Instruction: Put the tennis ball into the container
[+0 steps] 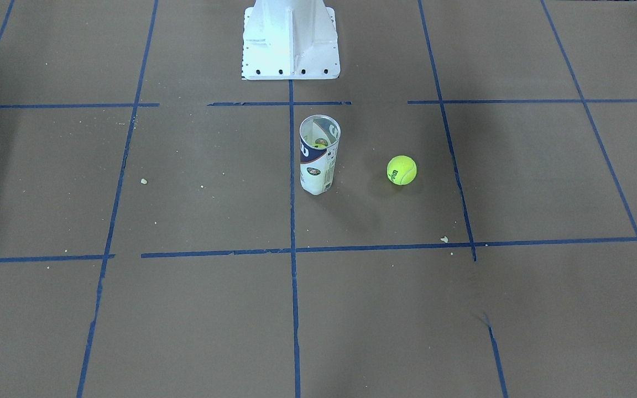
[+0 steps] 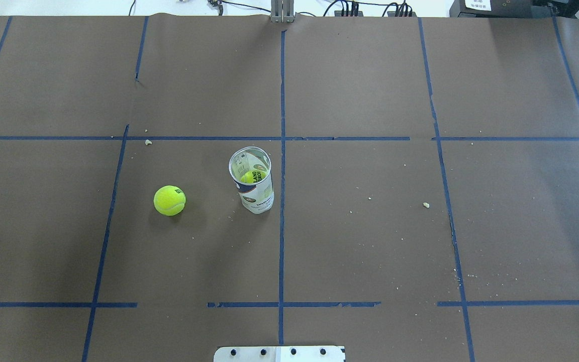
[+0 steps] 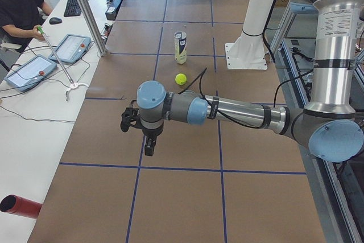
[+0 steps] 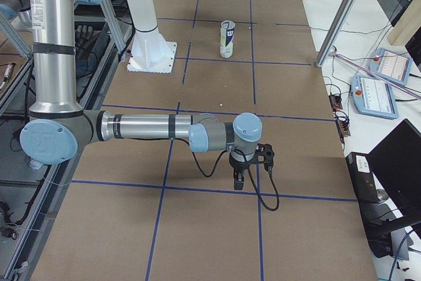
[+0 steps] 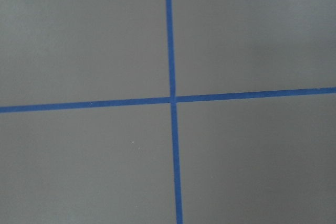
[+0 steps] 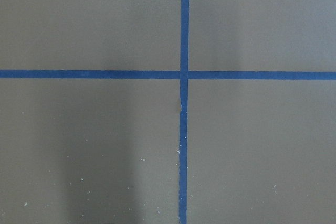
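Observation:
The tennis ball [image 1: 401, 169] [image 2: 169, 200] [image 3: 180, 78] lies loose on the brown paper, a short way to the robot's left of the container. The container [image 1: 318, 155] [image 2: 253, 181] [image 3: 180, 47] [image 4: 227, 39] stands upright with its mouth open, and something yellow-green shows inside it. My left gripper [image 3: 149, 151] hangs far from both, toward the table's left end, pointing down. My right gripper [image 4: 238, 182] hangs toward the right end. Both show only in the side views, so I cannot tell whether they are open or shut. The wrist views show only paper and tape.
A white stand is behind the container. Blue tape lines [image 5: 170, 98] [image 6: 184, 74] grid the paper. An operator [image 3: 17, 4], tablets [image 3: 28, 72] and a red cylinder [image 3: 20, 206] are along the far bench.

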### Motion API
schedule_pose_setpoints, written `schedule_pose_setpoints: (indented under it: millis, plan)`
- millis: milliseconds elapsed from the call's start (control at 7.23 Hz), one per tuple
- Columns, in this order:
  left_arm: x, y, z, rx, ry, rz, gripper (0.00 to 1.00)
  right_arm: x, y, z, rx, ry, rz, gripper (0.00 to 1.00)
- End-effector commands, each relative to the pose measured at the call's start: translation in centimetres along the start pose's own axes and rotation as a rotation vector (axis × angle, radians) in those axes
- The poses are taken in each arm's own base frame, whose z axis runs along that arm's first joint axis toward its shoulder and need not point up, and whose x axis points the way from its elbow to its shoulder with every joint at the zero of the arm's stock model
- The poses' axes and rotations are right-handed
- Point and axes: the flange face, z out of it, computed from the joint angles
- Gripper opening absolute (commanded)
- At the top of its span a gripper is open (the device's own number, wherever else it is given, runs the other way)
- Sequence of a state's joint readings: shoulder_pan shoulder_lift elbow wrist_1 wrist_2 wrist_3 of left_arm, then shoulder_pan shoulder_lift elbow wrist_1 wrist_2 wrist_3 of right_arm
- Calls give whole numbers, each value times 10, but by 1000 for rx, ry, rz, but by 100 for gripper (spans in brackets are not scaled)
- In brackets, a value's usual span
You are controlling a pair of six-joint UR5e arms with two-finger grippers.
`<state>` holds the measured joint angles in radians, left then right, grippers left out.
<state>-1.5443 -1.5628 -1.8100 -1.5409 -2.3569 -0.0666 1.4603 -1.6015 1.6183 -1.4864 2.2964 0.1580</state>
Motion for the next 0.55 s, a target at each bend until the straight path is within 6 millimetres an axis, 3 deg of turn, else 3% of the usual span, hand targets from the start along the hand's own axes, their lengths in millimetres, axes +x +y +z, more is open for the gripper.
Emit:
schedule_pose_setpoints:
  millis: [0,138,415]
  plan:
    - [88,-34,-27,-23,14,-67,100,0,0,0,0,0,0,100]
    - [131,-51,-26,-33,27,-88,100,0,0,0,0,0,0,100]
    - [209,-68,-6,-59,34,-153,100,0,0,0,0,0,0,100]
